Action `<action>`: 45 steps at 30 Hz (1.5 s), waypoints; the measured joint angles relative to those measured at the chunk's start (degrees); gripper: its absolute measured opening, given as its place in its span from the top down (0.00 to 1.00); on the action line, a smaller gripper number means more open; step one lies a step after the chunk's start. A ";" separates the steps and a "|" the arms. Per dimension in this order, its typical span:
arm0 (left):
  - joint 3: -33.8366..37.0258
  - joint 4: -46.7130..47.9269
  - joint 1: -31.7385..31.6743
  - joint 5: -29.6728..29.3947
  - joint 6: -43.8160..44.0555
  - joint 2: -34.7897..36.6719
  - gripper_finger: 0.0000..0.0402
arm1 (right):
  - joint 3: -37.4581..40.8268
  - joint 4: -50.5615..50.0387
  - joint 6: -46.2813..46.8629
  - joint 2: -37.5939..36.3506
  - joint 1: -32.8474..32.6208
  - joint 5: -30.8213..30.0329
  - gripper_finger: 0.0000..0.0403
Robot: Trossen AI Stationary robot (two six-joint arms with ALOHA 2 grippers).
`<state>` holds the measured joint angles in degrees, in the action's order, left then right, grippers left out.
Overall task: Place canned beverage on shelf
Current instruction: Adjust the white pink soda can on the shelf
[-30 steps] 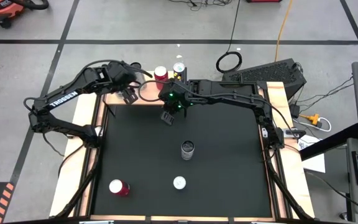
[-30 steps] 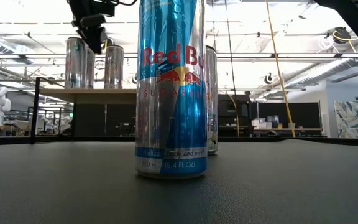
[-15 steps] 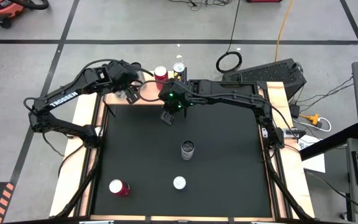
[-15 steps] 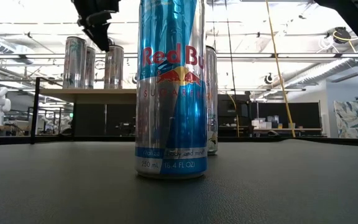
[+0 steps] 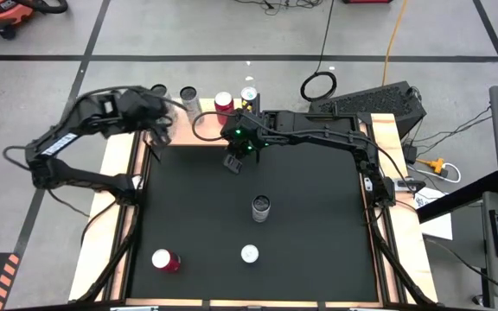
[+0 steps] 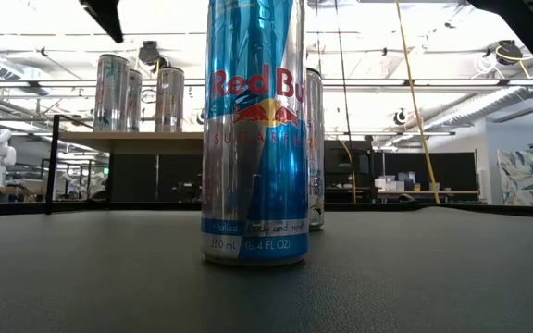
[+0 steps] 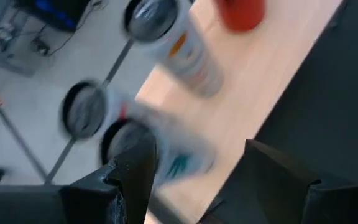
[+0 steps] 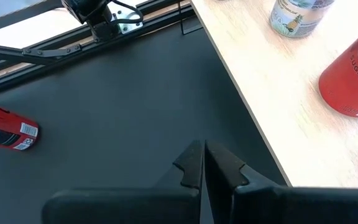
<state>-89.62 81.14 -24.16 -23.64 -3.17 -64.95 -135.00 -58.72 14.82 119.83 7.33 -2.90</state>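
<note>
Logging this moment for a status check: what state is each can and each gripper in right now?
left gripper: open, empty, near the shelf's left end.
right gripper: shut, empty.
red can: upright on the mat.
Red Bull can: upright on the mat.
cans on shelf: upright.

Shelf [image 8: 272, 93] top: pale bare wood; mat [image 5: 258, 181] matt blk; cans [image 6: 253, 129] glossy metal (reflective).
</note>
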 joint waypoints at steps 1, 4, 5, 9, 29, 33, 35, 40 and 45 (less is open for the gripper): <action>0.00 1.18 -0.02 -1.08 0.50 0.70 0.40 | 0.00 0.00 0.20 0.00 0.00 0.01 1.00; 0.00 3.39 -0.27 -3.53 1.32 2.20 0.40 | 0.00 0.11 0.88 0.00 0.00 0.00 1.00; 0.00 3.81 -0.31 -3.72 1.34 2.61 0.40 | 0.00 0.09 0.94 0.00 0.00 0.01 1.00; -0.02 6.00 -0.40 -3.82 1.34 3.74 0.40 | 0.00 0.08 0.97 0.00 0.00 0.00 1.00; 0.92 6.49 -2.49 -9.11 -3.44 -0.06 0.40 | 0.00 0.13 0.60 0.00 0.00 0.00 1.00; 0.92 6.41 -2.49 -8.54 -3.83 -1.67 0.40 | 0.00 0.13 0.59 0.00 0.00 0.00 1.00; 0.92 6.41 -2.49 -8.52 -4.73 -2.20 0.40 | 0.00 0.13 0.57 0.00 0.00 0.00 1.00; 0.92 6.39 -2.50 -8.11 -4.72 -2.96 0.40 | 0.00 0.09 0.57 0.00 0.00 0.00 1.00; 0.92 6.41 -2.51 -7.74 -4.71 -3.68 0.40 | 0.00 -0.17 0.57 0.00 0.00 0.01 1.00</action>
<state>-88.71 87.55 -26.68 -31.38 -7.88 -68.64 -135.00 -58.89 15.40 119.83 7.33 -2.89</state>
